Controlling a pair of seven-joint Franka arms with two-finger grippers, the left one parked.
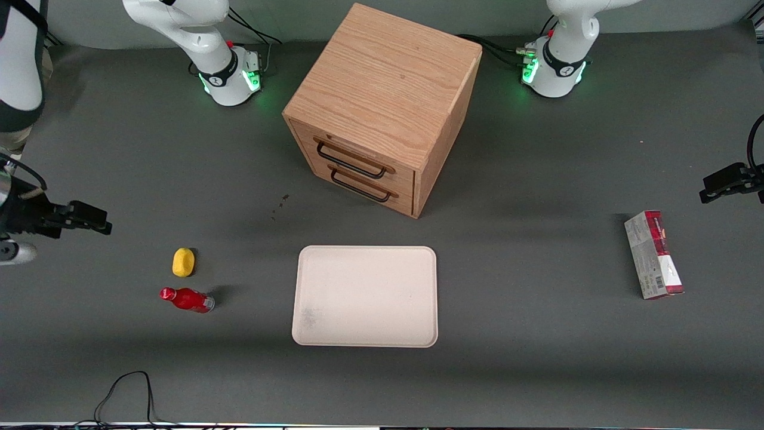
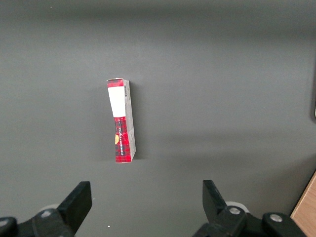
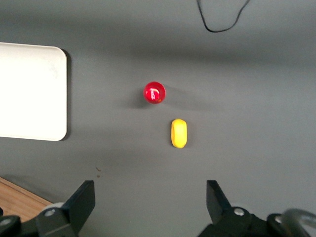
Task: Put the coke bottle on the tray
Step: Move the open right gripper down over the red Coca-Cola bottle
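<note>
Counts, front view: one coke bottle [image 1: 186,300], one tray [image 1: 365,296], one yellow lump [image 1: 183,262], one red-and-grey carton [image 1: 653,254], one wooden cabinet [image 1: 382,107] with two drawers, each with a black handle, and one loose black cable [image 1: 128,391] at the table's near edge. With the tray as dial centre, the bottle is at 9 o'clock, well apart from the tray's rim. It stands upright on the table; the right wrist view shows it from above as a red disc [image 3: 154,92]. The lump is at 12 o'clock of the bottle, near it but not touching [image 3: 179,133]. The cabinet is at 12 o'clock of the tray, its drawer fronts turned toward the tray. The carton lies flat at 3 o'clock, toward the parked arm's end. The gripper [image 1: 89,218] hangs above the table at 10 o'clock of the bottle, fingers [image 3: 84,195] spread wide and holding nothing. Bare table lies between bottle and tray, and the tray is bare apart from a faint grey smudge. The table [image 1: 537,358] is matte dark grey, with small dark specks [image 1: 279,206] near the cabinet.
</note>
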